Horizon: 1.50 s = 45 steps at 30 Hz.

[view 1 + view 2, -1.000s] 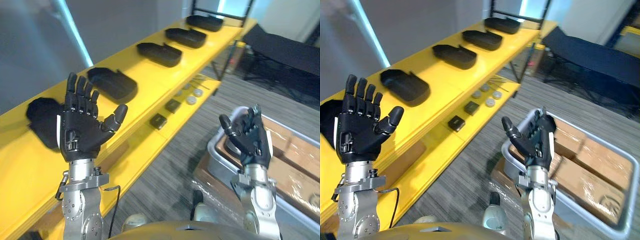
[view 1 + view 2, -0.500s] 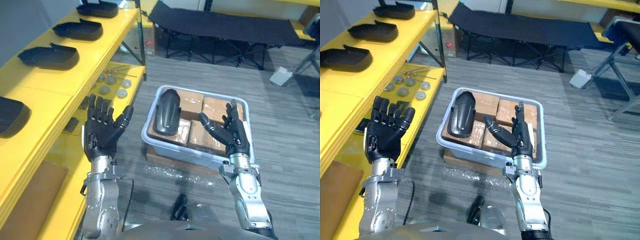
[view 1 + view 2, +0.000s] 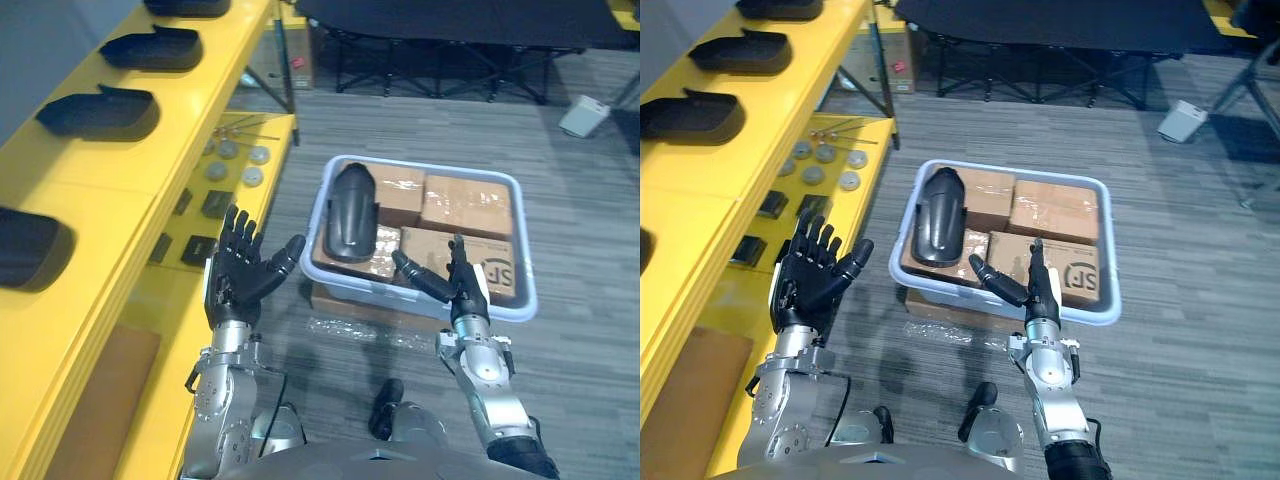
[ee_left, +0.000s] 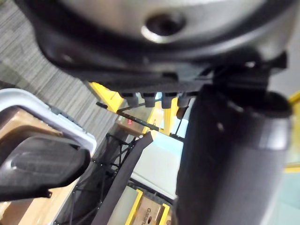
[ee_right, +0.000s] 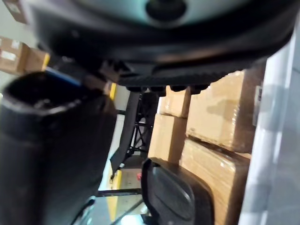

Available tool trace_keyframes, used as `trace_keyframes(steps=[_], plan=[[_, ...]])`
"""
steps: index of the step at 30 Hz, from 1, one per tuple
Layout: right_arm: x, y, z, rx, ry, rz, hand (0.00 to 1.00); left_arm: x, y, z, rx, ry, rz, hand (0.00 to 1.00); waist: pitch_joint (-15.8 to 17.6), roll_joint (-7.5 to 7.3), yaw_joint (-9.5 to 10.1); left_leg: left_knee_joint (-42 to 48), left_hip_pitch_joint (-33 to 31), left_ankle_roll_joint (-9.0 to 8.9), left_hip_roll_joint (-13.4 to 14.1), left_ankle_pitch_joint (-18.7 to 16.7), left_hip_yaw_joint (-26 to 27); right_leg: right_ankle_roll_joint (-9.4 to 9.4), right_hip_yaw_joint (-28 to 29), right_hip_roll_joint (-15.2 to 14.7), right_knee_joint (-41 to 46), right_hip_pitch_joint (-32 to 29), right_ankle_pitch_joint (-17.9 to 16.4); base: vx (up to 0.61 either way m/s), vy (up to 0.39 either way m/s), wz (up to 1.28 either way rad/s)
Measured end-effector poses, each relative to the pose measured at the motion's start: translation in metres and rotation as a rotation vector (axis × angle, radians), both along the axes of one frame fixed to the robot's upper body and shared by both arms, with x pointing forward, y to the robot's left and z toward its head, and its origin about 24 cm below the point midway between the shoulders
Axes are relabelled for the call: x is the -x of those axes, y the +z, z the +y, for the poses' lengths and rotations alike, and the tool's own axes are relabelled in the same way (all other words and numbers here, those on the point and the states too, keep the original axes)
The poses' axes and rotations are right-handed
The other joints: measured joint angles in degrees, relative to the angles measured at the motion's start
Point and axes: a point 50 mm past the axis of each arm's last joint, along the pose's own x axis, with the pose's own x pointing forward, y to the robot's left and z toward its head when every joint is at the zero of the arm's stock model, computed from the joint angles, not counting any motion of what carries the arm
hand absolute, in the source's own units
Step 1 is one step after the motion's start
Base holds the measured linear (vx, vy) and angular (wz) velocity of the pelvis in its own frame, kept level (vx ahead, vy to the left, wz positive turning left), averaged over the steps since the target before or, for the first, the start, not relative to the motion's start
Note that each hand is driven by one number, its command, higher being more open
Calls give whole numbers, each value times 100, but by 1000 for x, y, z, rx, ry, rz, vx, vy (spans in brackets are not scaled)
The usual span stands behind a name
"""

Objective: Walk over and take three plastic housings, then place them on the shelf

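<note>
- Left hand [image 3: 238, 278] is hovering lower centre-left, fingers spread, empty.
- Right hand [image 3: 458, 288] is hovering lower centre-right, fingers straight, empty.
- Housing [image 3: 350, 212] is lying in bin [image 3: 524, 240], centre.
- Other housings [image 3: 100, 112] are sitting on shelf [image 3: 120, 172], upper left.

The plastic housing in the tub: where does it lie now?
In the left eye view, the plastic housing lies at the left end of the grey tub, on the brown cartons, on the side toward the yellow shelf.
</note>
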Motion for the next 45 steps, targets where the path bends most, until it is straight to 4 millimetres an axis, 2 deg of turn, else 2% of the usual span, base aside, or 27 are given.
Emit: trace_keyframes(steps=[1,3,5,7,9,12,13,16,22,24,27,31,32,36,37,40,45], plan=[[-2,-1,-3,5,-26,4,100,0,0,0,-6,-12,2,100,0,0,23,59,-106,29,-31,-14,-105,31,-32,-34,3,-10,17,-70,105,90],[-11,2,-17,10,-132,-9,100,0,-1,0,-20,-48,6,100,8,2,33,249,-493,115,-112,-37,-543,132,252,-141,161,-141,65,-65,139,99],[-19,8,-31,11,-222,-30,100,0,-2,0,-36,-79,7,100,55,-70,43,279,-660,110,-205,78,-829,234,484,-241,312,-205,5,-13,91,80],[-38,21,-46,32,-268,-61,100,1,-2,3,-60,-86,10,100,134,-155,208,418,-793,107,-272,122,-934,362,480,-299,282,-193,-92,-18,-7,35],[-71,52,-63,81,-288,-117,100,-1,4,4,-64,-87,-17,100,365,-119,249,579,-1021,100,-280,126,-1047,374,408,-286,178,-211,-82,-111,-20,20],[-95,89,-88,140,-369,-176,100,-7,16,-5,-26,-120,-75,100,609,-39,344,663,-1346,55,-281,183,-1185,338,294,-281,72,-366,26,-149,3,23],[-102,109,-95,161,-394,-222,100,-9,18,-7,-16,-128,-88,100,758,3,334,663,-1421,83,-300,249,-1238,331,237,-285,25,-384,68,-80,5,16],[-107,126,-104,188,-412,-245,100,-11,21,-9,-10,-136,-99,100,931,52,322,684,-1463,98,-336,311,-1267,332,212,-304,19,-396,125,-42,11,9],[-123,140,-121,229,-445,-131,100,-20,22,-23,30,-195,-106,100,1085,149,366,906,-1747,103,-372,296,-1308,337,211,-340,133,-601,135,-7,22,4],[-127,155,-128,256,-450,-136,100,-25,21,-30,34,-216,-104,100,1254,272,407,1040,-1784,111,-367,256,-1330,321,214,-360,225,-609,125,-59,34,1],[-132,189,-143,314,-465,-146,100,-29,13,-37,66,-235,-68,100,1355,437,503,1368,-2217,144,-350,191,-1365,275,252,-404,492,-1002,91,-112,52,-2],[-131,193,-153,319,-469,-95,100,-32,1,-37,63,-215,-7,100,1394,472,646,1594,-2514,161,-325,147,-1397,248,281,-417,652,-1258,73,-103,41,-1],[-133,193,-152,328,-451,-76,0,-32,-1,-36,68,-202,5,100,1399,485,667,1669,-2645,172,-317,133,-1412,240,281,-422,710,-1360,68,-97,42,-1],[-136,199,-151,405,-425,-44,0,-39,-9,-41,89,-206,43,100,1418,571,829,1868,-3067,183,-292,132,-1451,224,268,-418,781,-1699,94,-96,42,0],[-131,212,-161,483,-464,-37,0,-41,-11,-43,84,-214,49,100,1432,606,892,1952,-3251,191,-283,137,-1481,218,233,-411,787,-1824,127,-75,41,3],[-121,232,-180,570,-489,-14,0,-42,-16,-44,75,-217,70,100,1444,629,987,1990,-3375,210,-270,151,-1498,191,213,-401,766,-1912,168,-48,38,2],[-119,233,-182,711,-479,54,0,-42,-16,-36,74,-191,48,100,1462,671,1008,2033,-3335,191,-174,140,-1514,156,179,-265,602,-1785,228,0,16,-3]])
